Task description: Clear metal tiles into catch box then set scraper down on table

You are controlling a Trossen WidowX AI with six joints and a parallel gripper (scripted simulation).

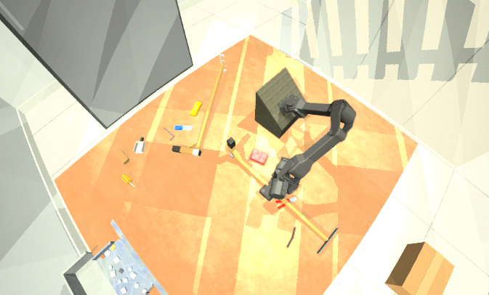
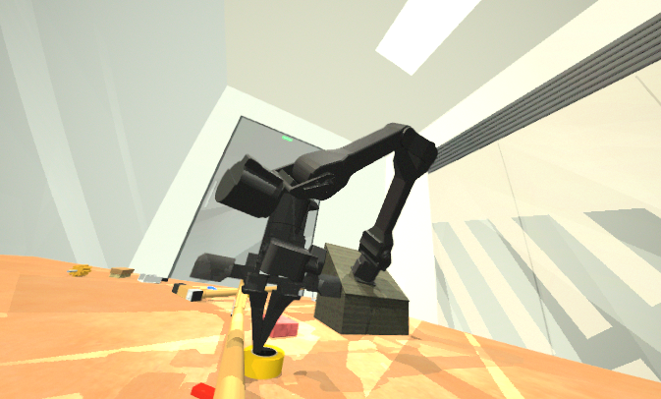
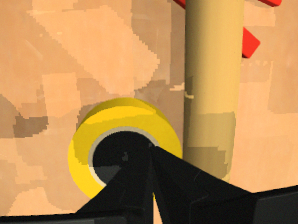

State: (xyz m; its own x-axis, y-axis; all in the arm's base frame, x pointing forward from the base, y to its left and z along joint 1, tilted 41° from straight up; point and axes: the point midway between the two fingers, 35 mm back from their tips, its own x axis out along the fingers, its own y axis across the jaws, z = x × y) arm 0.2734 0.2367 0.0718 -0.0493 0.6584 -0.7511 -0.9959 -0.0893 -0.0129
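Observation:
The long scraper (image 1: 308,219) (image 2: 231,367) (image 3: 212,60) lies on the table, its wooden handle running under the arm in the top view and its wide dark blade (image 1: 327,240) at the lower right. My gripper (image 2: 258,351) (image 3: 149,156) is shut and empty. Its tips are down at the hole of a yellow tape roll (image 2: 264,368) (image 3: 125,117), close beside the handle, not around it. The arm hides the tips in the top view. Several small tiles (image 1: 116,259) lie on the steel plate (image 1: 128,256) at the lower left, with the catch box (image 1: 74,282) at its end.
Red-handled pliers (image 1: 280,205) (image 2: 202,390) (image 3: 251,44) lie by the handle. A pink block (image 1: 259,156) (image 2: 284,327) and a black block (image 1: 230,142) are near its far end. A second long pole (image 1: 209,106) and a hammer (image 1: 185,150) lie farther left. A bent dark rod (image 1: 293,237) lies near the blade.

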